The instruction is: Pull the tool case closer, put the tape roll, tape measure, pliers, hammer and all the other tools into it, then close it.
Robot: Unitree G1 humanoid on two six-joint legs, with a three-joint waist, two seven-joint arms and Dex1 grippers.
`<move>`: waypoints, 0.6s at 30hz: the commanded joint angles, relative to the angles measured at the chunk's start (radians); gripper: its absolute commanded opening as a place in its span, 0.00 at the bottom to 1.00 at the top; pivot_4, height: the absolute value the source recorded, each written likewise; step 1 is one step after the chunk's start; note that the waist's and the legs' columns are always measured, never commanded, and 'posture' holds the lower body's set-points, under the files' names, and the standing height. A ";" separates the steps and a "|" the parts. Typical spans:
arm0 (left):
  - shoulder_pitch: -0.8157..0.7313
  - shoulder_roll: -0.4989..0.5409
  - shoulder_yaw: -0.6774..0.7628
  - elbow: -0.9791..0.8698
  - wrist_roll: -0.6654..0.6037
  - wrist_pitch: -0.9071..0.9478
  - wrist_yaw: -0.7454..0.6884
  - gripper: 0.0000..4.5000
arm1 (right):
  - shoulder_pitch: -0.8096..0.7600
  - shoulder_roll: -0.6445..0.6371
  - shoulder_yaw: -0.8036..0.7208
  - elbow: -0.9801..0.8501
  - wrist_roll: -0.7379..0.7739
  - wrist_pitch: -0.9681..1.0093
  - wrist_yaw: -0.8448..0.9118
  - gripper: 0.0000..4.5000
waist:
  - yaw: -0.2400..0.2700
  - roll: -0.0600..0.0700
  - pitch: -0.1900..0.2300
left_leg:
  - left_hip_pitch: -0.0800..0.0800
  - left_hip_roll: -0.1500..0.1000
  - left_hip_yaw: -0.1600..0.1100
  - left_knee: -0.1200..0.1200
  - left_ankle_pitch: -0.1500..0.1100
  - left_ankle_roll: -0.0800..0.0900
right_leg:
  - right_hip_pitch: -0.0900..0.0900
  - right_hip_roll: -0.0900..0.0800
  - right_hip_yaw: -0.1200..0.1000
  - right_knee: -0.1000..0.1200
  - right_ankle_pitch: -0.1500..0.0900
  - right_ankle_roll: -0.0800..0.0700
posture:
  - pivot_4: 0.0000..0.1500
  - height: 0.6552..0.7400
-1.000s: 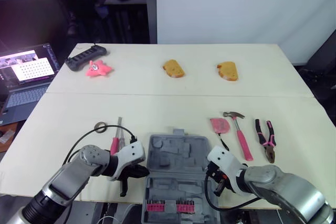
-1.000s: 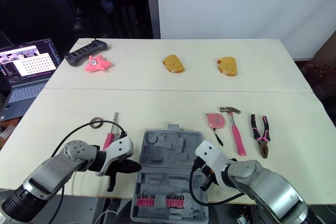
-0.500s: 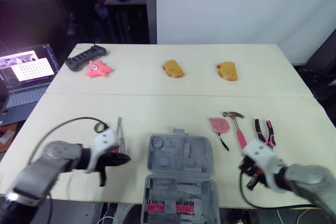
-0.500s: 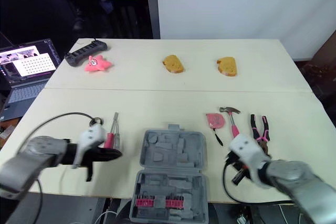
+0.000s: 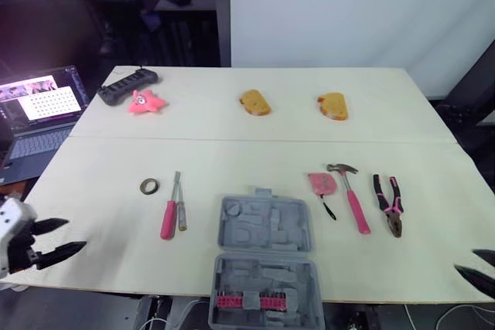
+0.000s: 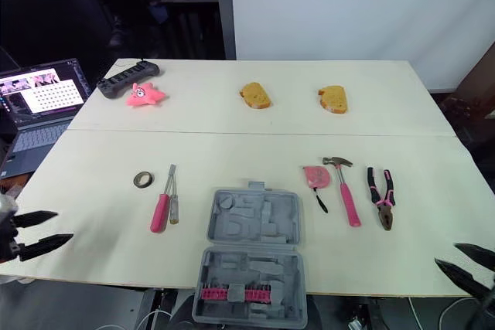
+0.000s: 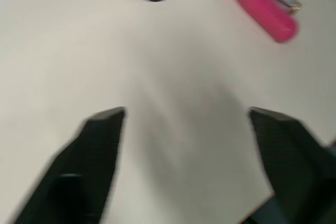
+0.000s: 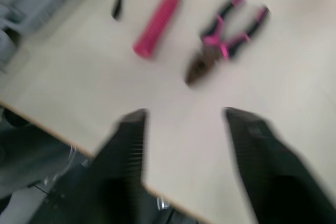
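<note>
1: One table (image 6: pixel 232 144), whole kit on it. Tool case (image 6: pixel 251 226) sits at the near edge, centre, lying open, nothing loaded.
2: Case axis?
1: Near-far. Handle at the far end, bit-rack half hanging over the near edge. Looks close enough, so I'd call the step loading.
2: End effectors?
1: Left end effector (image 6: pixel 62 226) is off the table's near left corner, right end effector (image 6: pixel 447 254) off the near right. The left is spread wide, the right only partly open, both empty, well apart from every tool.
2: How to do it well?
1: My take: right arm goes for the hammer (image 6: pixel 344 199), fingers across the pink handle, not along it. It lies near-far, head at the far end, handle toward the robot. Pliers (image 6: pixel 380 199) are just right of it on the same axis, nose toward the near edge.
2: Left side?
1: Pink screwdriver (image 6: pixel 161 210) is left of the case, handle near, shaft pointing away, with a thin screwdriver (image 6: pixel 173 195) just beside it. Tape measure (image 6: pixel 315 177) lies between the case and the hammer head. Tape roll (image 6: pixel 142 180) lies flat, left of the shafts. Low stuff, so come straight down and pinch the rim.
</note>
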 commanded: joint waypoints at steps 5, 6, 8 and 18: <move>-0.062 0.028 0.001 0.134 0.018 -0.079 0.000 1.00 | 0.001 -0.001 -0.015 0.045 -0.001 -0.090 -0.009 0.99 | -0.005 0.002 0.001 | 0.000 0.000 0.001 0.000 -0.001 0.001 | -0.003 0.000 0.002 0.001 0.005 0.000 | 1.00 1.00; -0.065 0.024 -0.003 0.138 0.020 -0.084 0.001 1.00 | 0.002 0.000 -0.010 0.047 -0.003 -0.096 -0.012 0.99 | -0.005 0.001 0.001 | -0.001 0.000 0.002 0.000 -0.001 0.002 | -0.003 0.000 0.003 0.000 0.005 0.000 | 1.00 1.00; -0.070 0.019 -0.010 0.148 0.022 -0.090 0.001 1.00 | 0.004 0.004 0.000 0.047 -0.005 -0.104 -0.019 0.99 | -0.003 0.001 0.001 | -0.001 0.000 0.002 0.000 -0.001 0.002 | -0.003 0.000 0.003 0.000 0.005 0.000 | 1.00 1.00; -0.133 -0.020 -0.062 0.163 0.022 -0.094 0.016 1.00 | -0.004 0.015 0.049 -0.022 0.007 -0.081 -0.083 0.99 | 0.000 0.002 0.001 | -0.001 0.000 0.001 0.002 -0.001 0.002 | -0.002 0.000 0.003 0.001 0.006 0.000 | 1.00 1.00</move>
